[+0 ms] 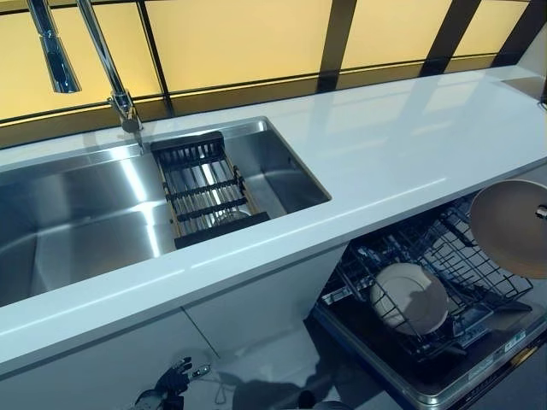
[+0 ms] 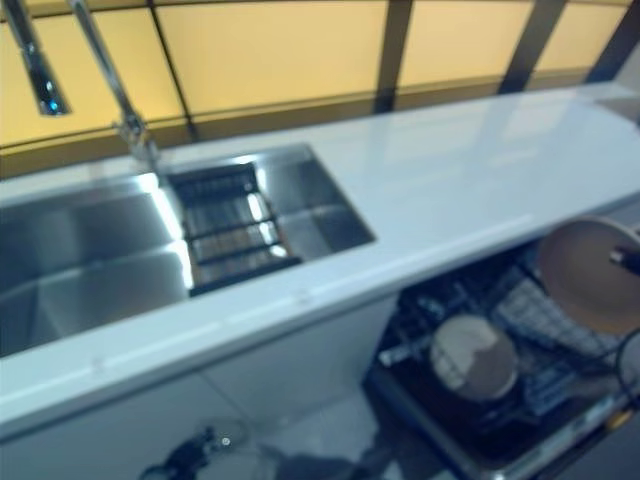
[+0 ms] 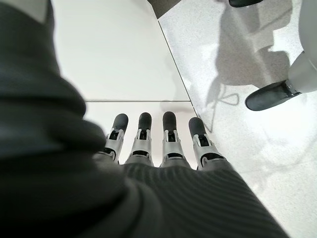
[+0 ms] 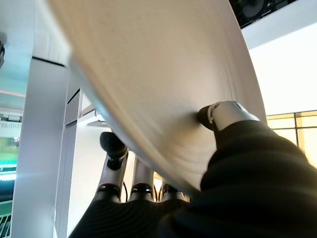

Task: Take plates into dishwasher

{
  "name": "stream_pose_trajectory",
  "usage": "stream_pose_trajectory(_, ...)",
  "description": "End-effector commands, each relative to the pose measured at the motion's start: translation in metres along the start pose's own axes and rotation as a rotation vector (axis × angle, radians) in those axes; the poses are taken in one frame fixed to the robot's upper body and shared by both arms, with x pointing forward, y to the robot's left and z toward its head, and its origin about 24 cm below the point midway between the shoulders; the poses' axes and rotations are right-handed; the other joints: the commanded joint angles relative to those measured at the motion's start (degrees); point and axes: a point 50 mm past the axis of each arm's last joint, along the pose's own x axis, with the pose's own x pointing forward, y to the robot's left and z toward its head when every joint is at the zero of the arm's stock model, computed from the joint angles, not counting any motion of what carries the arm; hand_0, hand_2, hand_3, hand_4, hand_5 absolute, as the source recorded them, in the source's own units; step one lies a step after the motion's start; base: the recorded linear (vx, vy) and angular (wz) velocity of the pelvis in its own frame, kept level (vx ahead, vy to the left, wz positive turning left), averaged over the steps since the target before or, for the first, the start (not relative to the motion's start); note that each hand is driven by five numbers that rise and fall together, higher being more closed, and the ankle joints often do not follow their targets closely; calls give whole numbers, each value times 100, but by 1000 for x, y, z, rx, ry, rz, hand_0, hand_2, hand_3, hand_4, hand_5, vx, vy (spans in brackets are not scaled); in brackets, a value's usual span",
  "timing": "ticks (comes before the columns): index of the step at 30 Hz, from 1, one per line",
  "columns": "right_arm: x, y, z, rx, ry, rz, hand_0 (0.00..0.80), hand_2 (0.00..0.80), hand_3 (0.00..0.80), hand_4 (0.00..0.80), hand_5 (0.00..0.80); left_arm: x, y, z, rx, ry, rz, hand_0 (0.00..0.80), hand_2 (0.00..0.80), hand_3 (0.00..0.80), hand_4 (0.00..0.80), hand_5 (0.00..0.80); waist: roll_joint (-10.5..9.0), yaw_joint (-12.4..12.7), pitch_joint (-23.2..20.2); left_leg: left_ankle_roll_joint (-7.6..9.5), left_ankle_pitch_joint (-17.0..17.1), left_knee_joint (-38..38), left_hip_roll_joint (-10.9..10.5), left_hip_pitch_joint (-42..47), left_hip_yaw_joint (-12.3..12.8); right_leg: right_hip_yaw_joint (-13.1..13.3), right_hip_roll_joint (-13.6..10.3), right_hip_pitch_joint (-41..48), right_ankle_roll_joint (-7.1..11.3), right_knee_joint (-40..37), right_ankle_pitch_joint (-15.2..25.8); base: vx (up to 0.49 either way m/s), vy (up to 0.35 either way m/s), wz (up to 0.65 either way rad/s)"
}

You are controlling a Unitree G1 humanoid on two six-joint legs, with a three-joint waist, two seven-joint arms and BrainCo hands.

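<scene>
right hand (image 4: 233, 148) clamped on beige plate (image 1: 511, 226), cut off at frame edge | dishwasher rack (image 1: 444, 256) mostly open, one plate (image 1: 408, 297) inside | left hand (image 3: 163, 144) fingers straight, low by floor

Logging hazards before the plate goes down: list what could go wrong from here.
1. The right hand holds the beige plate only at its edge, thumb on one face and fingers on the other, so it may slip.
2. The white plate already stands in the dishwasher rack; lowering could knock the two together.
3. The plate hangs close under the countertop edge and might clip it.
</scene>
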Motion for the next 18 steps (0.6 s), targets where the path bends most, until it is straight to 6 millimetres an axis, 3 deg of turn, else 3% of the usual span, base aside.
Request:
stream_pose_trajectory(1,11,-11,10,55,12,-51,800,800,800,800,800,2,19,24,67,-60,32,0,0,0,0,0,-226,316,-49,272,-675,122,102,393,-142,-294,-334,-309,539,182,298,0,0,0)
stream_pose_trajectory(11,16,30,17,92,65,49,800,800,800,800,800,4,10,28,62,-90,-8,0,0,0,0,0,-52,389,60,247,-655,109,68,354,-215,-354,-400,-353,514,186,286,0,0,0)
stream_pose_trajectory(18,20,38,24,112,81,73,800,800,800,800,800,5,9,40,52,-141,-24,0,0,0,0,0,147,410,218,223,-649,166,44,226,-292,-364,-457,-498,496,248,280,-41,-16,4)
